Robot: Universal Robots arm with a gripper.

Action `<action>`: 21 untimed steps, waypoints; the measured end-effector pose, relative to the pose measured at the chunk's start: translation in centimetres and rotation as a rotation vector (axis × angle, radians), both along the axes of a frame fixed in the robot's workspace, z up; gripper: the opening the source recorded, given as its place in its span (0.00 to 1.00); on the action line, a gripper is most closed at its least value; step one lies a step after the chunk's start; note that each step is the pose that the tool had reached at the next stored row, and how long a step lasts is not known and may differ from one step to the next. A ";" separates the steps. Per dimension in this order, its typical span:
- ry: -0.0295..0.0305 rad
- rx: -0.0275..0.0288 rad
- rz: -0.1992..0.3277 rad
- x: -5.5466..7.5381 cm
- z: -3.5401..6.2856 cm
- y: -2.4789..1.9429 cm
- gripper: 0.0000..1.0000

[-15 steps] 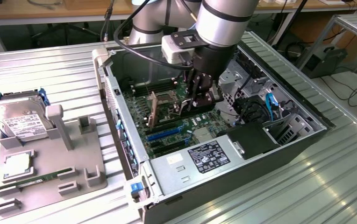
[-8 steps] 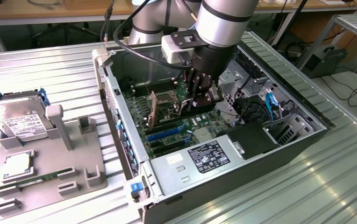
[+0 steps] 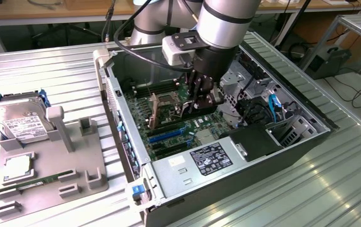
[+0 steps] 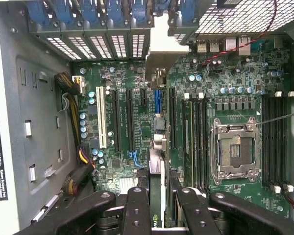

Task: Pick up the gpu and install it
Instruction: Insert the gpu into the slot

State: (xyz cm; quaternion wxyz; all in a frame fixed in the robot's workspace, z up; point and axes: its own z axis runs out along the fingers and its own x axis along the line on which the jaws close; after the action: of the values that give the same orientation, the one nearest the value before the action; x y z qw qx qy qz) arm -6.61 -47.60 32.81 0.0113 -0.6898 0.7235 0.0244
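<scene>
Pincer (image 4: 157, 205) grips the gpu (image 4: 157, 183) edge-on between its fingers, low over the motherboard (image 4: 137, 122) slots.

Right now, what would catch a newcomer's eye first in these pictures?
The silver robot arm reaching down into an open computer case, its gripper holding the gpu over the green motherboard. On the exterior view's left, a hard drive stands in a grey holder.
</scene>
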 end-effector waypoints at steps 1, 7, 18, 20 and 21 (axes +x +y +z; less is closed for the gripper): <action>0.0000 0.0000 0.000 0.0 -0.03 0.00 0.26; -0.0001 0.0000 0.000 -0.1 -0.29 -0.01 0.26; 0.0000 0.0000 0.000 -0.1 -0.56 -0.02 0.26; 0.0000 0.0000 0.000 -0.1 -0.60 -0.02 0.26; 0.0000 -0.0001 0.000 -0.1 -0.62 -0.02 0.26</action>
State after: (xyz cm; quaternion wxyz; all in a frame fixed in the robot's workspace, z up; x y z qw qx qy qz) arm -6.73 -47.63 32.19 0.0113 -0.6898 0.7235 0.0244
